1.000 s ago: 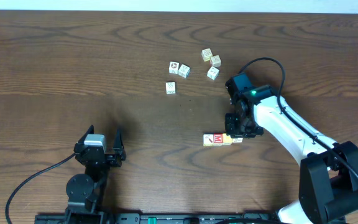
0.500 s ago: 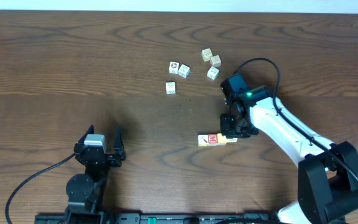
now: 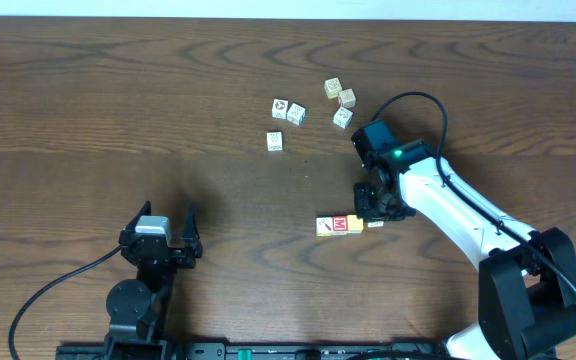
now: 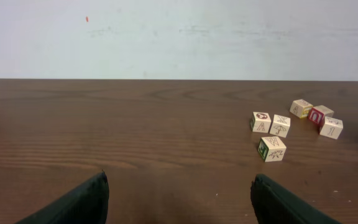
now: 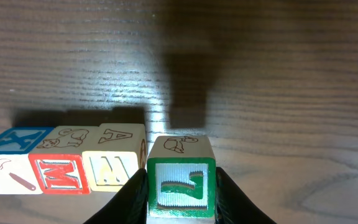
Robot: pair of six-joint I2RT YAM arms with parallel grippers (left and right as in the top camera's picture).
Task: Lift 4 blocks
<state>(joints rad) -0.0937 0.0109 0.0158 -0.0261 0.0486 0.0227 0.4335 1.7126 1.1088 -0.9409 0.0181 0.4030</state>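
Far off to the left of the working arm, our left gripper (image 4: 179, 183) rests with its fingers spread wide and nothing between them. The six cream cubes (image 3: 295, 113) lie on the table (image 3: 88, 100) well ahead of it. Seen from the right wrist, the row runs leftward from the fingers. The blue block (image 5: 11, 167) is farthest out, then the red block (image 5: 58, 172), then the yellow block (image 5: 114, 167) just beside the left finger. Our right gripper (image 5: 181, 193) is clamped on the green block (image 5: 180, 177), which sits a little nearer the wrist than its neighbours and seems to touch the yellow one. We judge the main risk to be that only this one block is gripped, so a lift would leave the other three behind. Because the green block sits off the row's line, a sideways push could also buckle the row or twist the block in the fingers.
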